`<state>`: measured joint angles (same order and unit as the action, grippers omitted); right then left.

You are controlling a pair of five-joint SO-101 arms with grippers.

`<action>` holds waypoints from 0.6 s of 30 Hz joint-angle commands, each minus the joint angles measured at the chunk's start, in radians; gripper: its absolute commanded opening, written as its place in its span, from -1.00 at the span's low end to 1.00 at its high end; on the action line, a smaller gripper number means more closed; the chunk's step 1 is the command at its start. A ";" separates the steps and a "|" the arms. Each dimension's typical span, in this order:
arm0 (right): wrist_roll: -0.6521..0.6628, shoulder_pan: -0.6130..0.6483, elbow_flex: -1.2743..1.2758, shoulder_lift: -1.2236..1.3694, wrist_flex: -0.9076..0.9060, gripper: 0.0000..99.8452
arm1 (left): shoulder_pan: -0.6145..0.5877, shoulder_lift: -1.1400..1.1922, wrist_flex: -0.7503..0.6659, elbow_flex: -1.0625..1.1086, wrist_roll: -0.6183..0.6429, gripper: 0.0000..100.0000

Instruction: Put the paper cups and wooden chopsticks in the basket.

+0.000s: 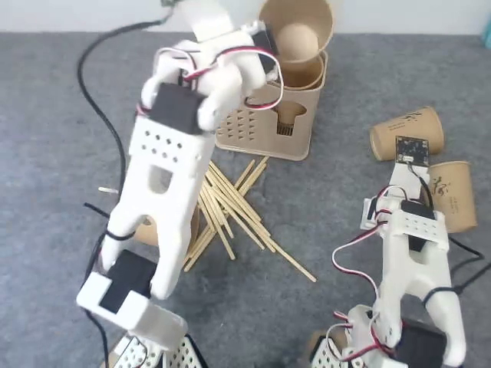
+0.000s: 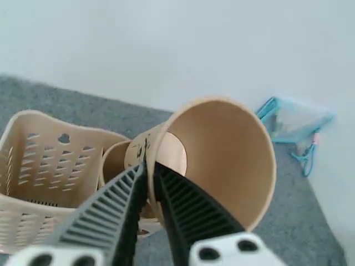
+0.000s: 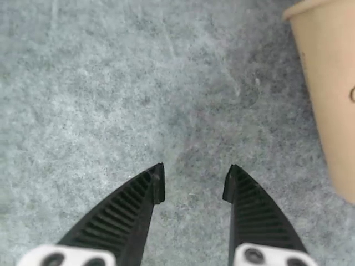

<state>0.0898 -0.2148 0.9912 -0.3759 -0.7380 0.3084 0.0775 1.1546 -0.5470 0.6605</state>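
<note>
My left gripper (image 2: 148, 166) is shut on the rim of a brown paper cup (image 2: 222, 155), holding it tilted above the beige slotted basket (image 1: 265, 126). A second paper cup (image 1: 305, 73) sits inside the basket. Wooden chopsticks (image 1: 230, 207) lie scattered on the grey carpet in front of the basket. Two more paper cups (image 1: 406, 132) (image 1: 453, 195) lie on their sides at the right. Another cup (image 1: 147, 230) peeks out from under the left arm. My right gripper (image 3: 194, 185) hangs open over bare carpet, beside a lying cup (image 3: 330, 94).
The basket (image 2: 50, 166) stands close to the white back wall. A light blue object (image 2: 294, 122) lies by the wall to the right of it. Black cables (image 1: 107, 130) run along the left arm. Both arm bases take up the near edge.
</note>
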 commanded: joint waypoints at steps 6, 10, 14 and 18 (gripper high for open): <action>0.012 0.012 -0.025 0.013 0.025 -0.63 | 0.003 -0.011 -0.147 0.179 0.002 -0.98; 0.012 0.012 -0.044 0.041 0.018 -0.63 | 0.002 -0.012 -0.147 0.199 0.002 -0.97; 0.012 0.012 -0.044 0.042 0.018 -0.63 | -0.018 -0.021 -0.130 0.193 0.000 -0.86; 0.012 0.012 -0.044 0.042 0.018 -0.63 | -0.049 -0.025 -0.003 0.105 0.002 -0.54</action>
<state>0.0898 -0.2163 0.9912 -0.3284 -0.7258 0.2931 0.0775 1.0441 -0.3445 0.6621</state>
